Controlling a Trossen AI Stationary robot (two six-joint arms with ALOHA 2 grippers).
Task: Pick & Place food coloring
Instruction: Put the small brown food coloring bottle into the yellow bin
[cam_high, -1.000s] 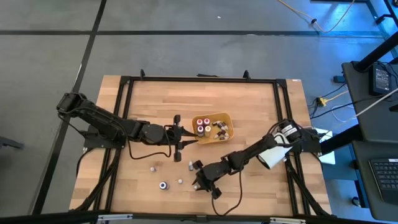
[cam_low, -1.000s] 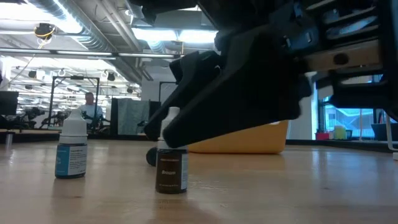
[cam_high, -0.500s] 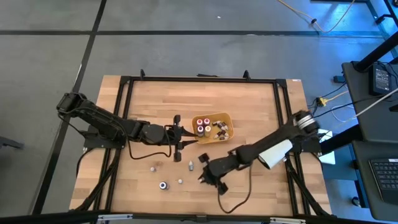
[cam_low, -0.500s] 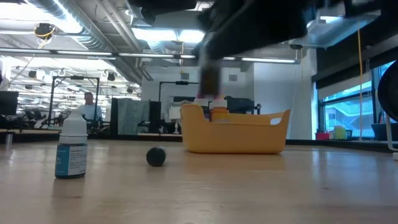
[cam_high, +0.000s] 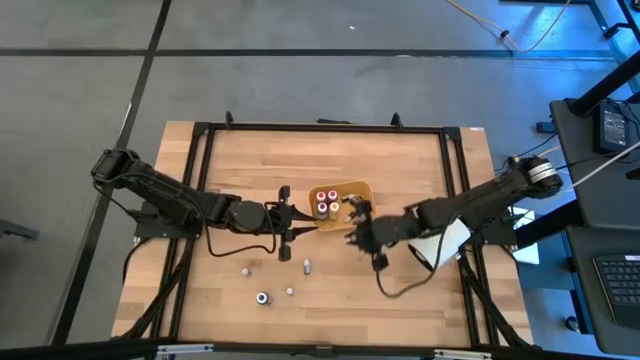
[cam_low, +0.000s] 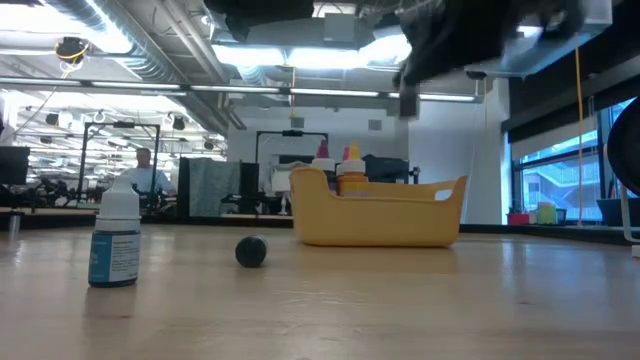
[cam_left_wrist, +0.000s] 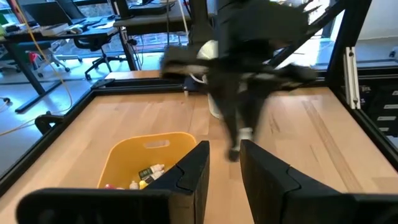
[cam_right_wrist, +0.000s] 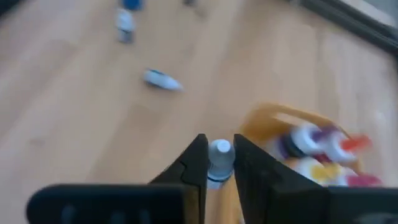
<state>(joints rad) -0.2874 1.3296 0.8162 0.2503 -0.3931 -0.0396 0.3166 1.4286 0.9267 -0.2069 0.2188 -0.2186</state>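
The food coloring bottles are small. Several stand in the yellow tray (cam_high: 362, 190) (cam_low: 380, 222) at mid-table. A white-capped one (cam_low: 115, 235) stands near the front, and others (cam_high: 306, 266) (cam_high: 262, 297) are scattered there, with one lying down (cam_right_wrist: 163, 79). My right gripper (cam_high: 357, 232) (cam_right_wrist: 217, 155) hangs in the air just on the near side of the tray, shut on one white-capped bottle (cam_right_wrist: 219, 152). My left gripper (cam_high: 303, 226) (cam_left_wrist: 225, 149) waits level at the tray's left side, its fingers slightly apart with nothing between them. My right gripper pinches the bottle between its two fingers, by the white cap (cam_right_wrist: 216, 174). The bottle's body stands out past the fingertips. The fingers slant down from the table's right side. The bottle is lifted clear of the table, beside the tray.
A small dark round piece (cam_low: 251, 251) lies on the wood in front of the tray. A black frame (cam_high: 450, 180) runs around the tabletop. Bare wood lies to the far side and the right of the tray.
My right gripper has lifted a brown-labelled bottle off the table near the front edge. It has carried the bottle up and toward the far right, to the tray's near side, tipping less steeply downward on the way. The bottle is now clear of the table.
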